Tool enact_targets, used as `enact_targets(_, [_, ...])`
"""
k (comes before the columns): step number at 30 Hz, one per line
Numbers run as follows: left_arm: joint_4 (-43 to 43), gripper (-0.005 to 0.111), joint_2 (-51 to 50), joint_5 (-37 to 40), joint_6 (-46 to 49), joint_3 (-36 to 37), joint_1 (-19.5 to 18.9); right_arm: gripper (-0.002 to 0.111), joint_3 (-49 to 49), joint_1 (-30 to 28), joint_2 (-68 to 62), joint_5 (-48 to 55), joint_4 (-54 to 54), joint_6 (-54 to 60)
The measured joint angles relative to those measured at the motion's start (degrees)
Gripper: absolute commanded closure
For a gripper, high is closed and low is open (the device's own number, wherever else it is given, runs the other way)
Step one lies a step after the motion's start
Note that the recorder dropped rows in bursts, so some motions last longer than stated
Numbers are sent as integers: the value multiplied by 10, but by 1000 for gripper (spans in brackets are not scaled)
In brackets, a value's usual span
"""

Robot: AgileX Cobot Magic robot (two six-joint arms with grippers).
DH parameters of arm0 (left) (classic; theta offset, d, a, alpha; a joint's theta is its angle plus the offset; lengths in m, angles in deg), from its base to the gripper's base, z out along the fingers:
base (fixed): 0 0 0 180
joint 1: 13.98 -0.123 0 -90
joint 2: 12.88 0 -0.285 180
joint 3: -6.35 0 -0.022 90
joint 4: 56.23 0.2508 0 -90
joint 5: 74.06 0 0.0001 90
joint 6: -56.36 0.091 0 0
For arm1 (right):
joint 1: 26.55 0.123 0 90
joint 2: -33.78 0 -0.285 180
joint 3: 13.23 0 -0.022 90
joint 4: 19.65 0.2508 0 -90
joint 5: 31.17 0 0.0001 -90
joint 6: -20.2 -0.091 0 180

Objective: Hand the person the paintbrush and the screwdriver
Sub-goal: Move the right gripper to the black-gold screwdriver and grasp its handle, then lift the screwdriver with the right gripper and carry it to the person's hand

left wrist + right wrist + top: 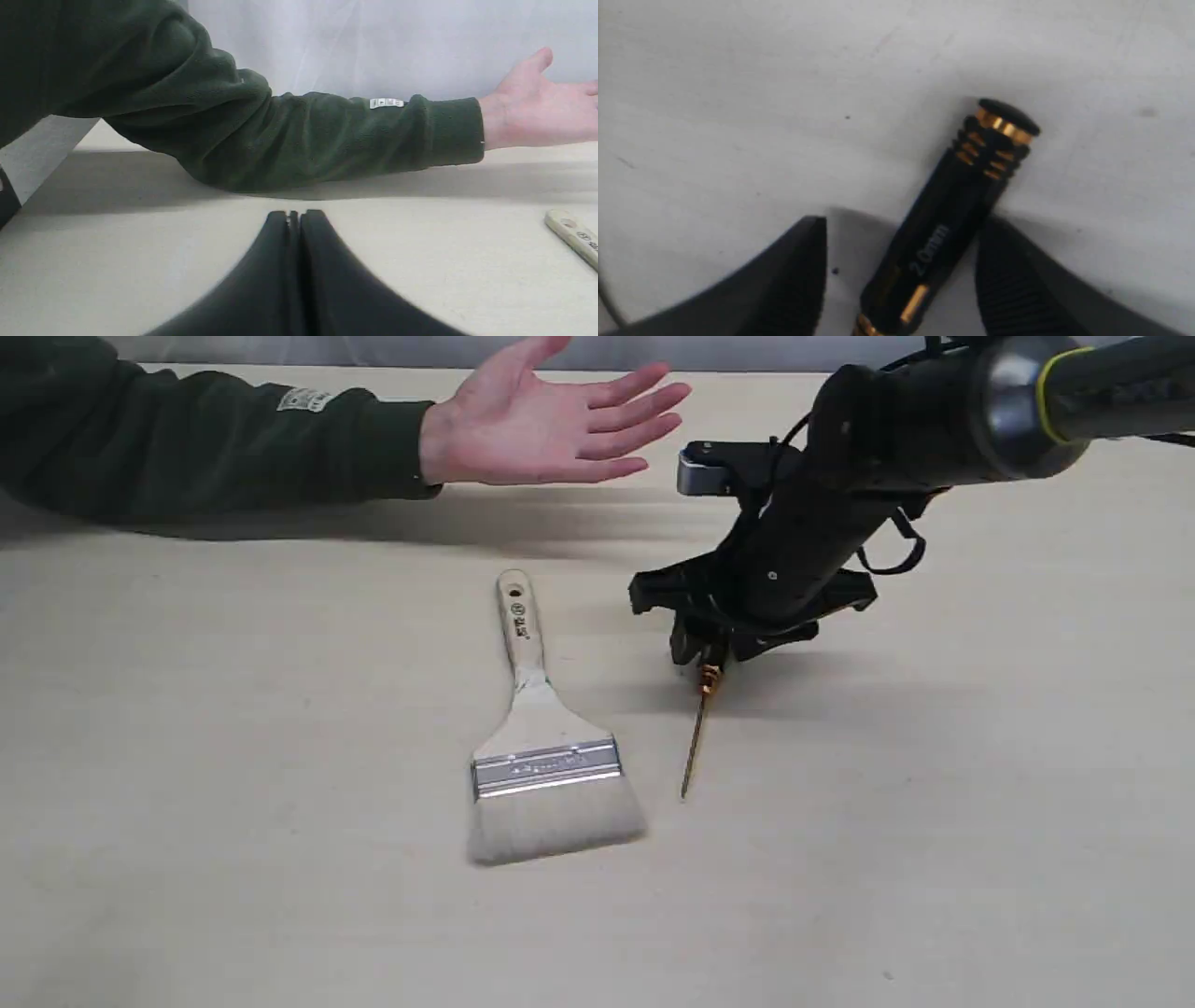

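The paintbrush [541, 747] lies flat mid-table, bristles toward the front, and its wooden handle end [572, 235] shows in the left wrist view. Just right of it lies the screwdriver [695, 737], thin shaft pointing forward. My right gripper [709, 649] is lowered over its black and gold handle [952, 214], open, with a finger on each side; one finger [1004, 270] is against the handle and a gap remains at the other. The person's hand [551, 425] is held out palm up at the back. My left gripper [293, 214] is shut and empty, raised over the table.
The person's green-sleeved forearm [205, 448] rests along the back left of the table [233, 756] and fills much of the left wrist view [280, 135]. A pale wall [373, 42] stands behind it.
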Motion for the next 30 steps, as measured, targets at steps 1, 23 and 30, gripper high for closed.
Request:
enact_targets(1, [0,107,0,0,0,0,0,62,-2,0,-1,1,-13,-10])
enact_targets(23, [0,107,0,0,0,0,0,104,-7,0,-3,16,-138,-46])
enact_targets(30, [0,107,0,0,0,0,0,104,46,0,70,-11,-143,-46])
